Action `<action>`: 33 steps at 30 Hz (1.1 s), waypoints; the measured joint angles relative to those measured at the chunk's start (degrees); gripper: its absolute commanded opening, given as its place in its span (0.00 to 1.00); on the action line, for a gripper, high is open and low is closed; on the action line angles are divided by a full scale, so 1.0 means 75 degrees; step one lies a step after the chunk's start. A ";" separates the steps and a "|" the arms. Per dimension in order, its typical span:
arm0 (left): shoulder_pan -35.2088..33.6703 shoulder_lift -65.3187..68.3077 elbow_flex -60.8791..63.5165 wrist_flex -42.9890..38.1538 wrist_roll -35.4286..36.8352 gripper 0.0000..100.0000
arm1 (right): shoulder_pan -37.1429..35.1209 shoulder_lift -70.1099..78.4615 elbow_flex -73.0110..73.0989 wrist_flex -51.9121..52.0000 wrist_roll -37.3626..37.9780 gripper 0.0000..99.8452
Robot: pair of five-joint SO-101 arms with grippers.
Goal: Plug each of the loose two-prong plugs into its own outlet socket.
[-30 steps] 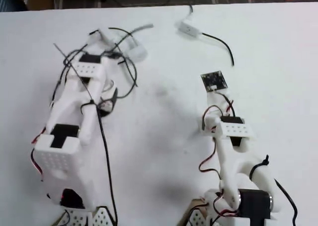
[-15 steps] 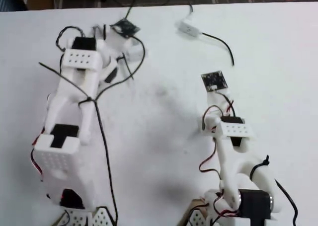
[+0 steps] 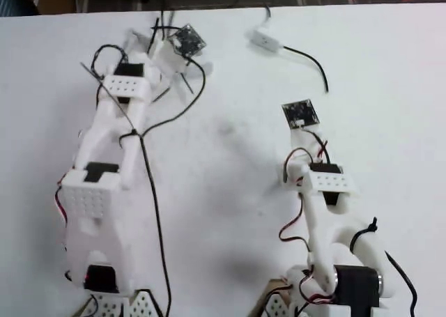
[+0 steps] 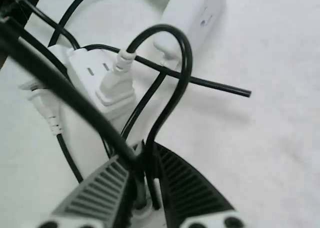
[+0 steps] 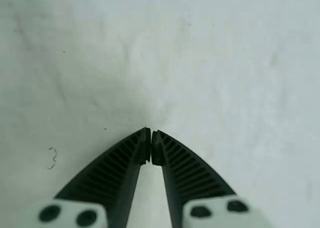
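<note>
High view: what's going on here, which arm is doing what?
The left gripper is at the far-left tangle of cords, shut on a black cable beside a white outlet block. A white plug looks already seated in that block, and a second white outlet lies just beyond. The right gripper is shut on nothing, over the table. Another white outlet lies near the table's far edge, untouched.

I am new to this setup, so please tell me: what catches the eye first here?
The left gripper is shut on a looping black cable, near a white plug standing in a socket block. The right gripper is shut, just above the table.
</note>
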 measured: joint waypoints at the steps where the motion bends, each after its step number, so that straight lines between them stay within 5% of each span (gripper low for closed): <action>1: 0.0000 0.0012 0.0000 0.0047 0.0000 0.12 | -0.0012 0.0000 0.0000 0.0000 0.0000 0.02; 6: -0.0422 0.0035 -0.0012 0.0633 0.0059 0.30 | 0.0000 0.0000 0.0012 -0.0129 0.0000 0.02; 21: -0.0692 -0.1360 -0.1958 0.3681 0.0621 0.30 | -0.0012 0.0000 0.0012 -0.0141 0.0000 0.02; 33: -0.0621 -0.4442 -0.2813 0.6318 0.1559 0.30 | -0.0012 0.0000 0.0012 -0.0141 0.0000 0.02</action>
